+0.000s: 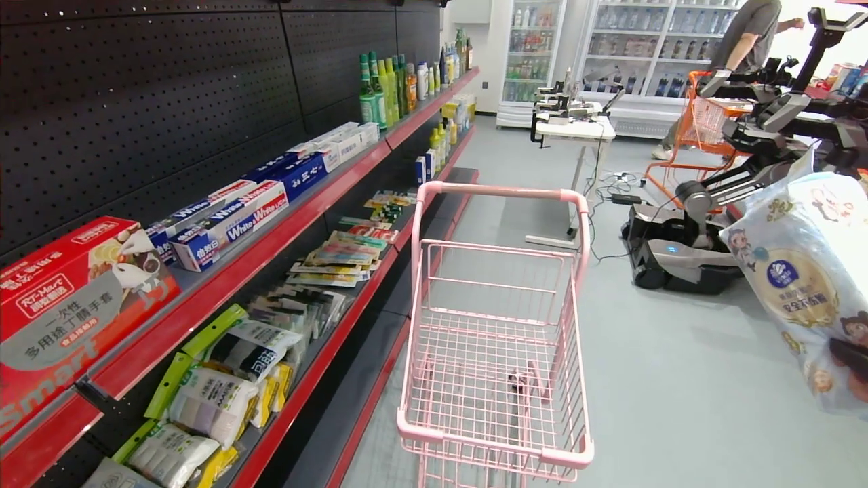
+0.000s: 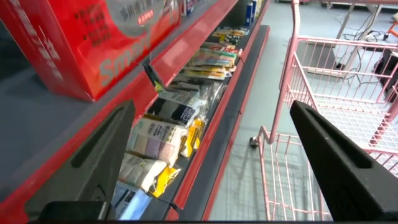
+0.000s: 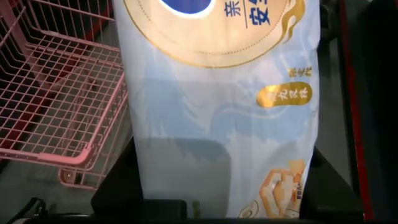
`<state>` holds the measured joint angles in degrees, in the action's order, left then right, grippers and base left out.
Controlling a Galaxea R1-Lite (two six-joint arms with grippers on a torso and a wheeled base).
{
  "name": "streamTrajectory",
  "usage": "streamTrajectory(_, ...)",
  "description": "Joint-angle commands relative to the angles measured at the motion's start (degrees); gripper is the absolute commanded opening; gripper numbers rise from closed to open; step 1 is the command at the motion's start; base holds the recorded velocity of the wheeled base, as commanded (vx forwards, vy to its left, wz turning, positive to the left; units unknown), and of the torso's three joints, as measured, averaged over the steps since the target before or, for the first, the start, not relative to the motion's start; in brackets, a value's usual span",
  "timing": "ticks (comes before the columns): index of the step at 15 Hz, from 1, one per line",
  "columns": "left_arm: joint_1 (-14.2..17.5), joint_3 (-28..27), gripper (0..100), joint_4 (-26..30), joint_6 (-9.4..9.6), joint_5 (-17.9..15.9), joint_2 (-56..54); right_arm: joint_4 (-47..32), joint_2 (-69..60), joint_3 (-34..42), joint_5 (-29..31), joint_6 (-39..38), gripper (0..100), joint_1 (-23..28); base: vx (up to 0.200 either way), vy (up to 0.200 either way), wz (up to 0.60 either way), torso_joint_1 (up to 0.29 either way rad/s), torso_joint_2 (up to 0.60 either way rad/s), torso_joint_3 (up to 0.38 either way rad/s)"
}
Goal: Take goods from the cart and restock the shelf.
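Inspecting the right side first, the large pale-blue plastic pack printed with cartoon figures (image 1: 807,271) was found off the floor and clear of the pink wire shopping cart (image 1: 498,193), hanging to the robot's right with the right gripper (image 3: 227,202) closed across its lower part, one dark finger on each flank. The left gripper (image 2: 211,168) was spread wide with nothing in it, positioned close to the red-edged metal shelving (image 1: 271,237), just beside the big red cardboard box (image 1: 61,298). The pack was well apart from the shelving, with the cart standing between the two. Judged risks: the pack looked soft and bulky and was pinched over a small area, so it could sag, twist or slide out during a sideways swing. Carried low, it might snag on the cart's rim. The upper and middle shelf tiers held goods, so pushing it in could dislodge the loose flat packets (image 1: 224,393) on the middle tier. The open left fingers sat near enough to the red box to knock it on any careless move.
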<state>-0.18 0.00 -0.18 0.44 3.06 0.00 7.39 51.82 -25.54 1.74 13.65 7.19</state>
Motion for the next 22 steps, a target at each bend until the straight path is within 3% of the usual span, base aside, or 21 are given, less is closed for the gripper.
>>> streamTrajectory(1,0.01,0.0,100,0.01,0.0,0.02,0.09,0.0,0.38,-0.3,0.01,0.41,0,0.01,0.0,0.0,0.0,0.212,-0.44,-0.237)
streamTrajectory(22,0.01,0.0,100,0.01,0.0,0.02,0.09,0.08,0.82,-0.39,-0.25,3.22,0,-0.16,0.0,0.0,0.0,0.162,-0.34,-0.177)
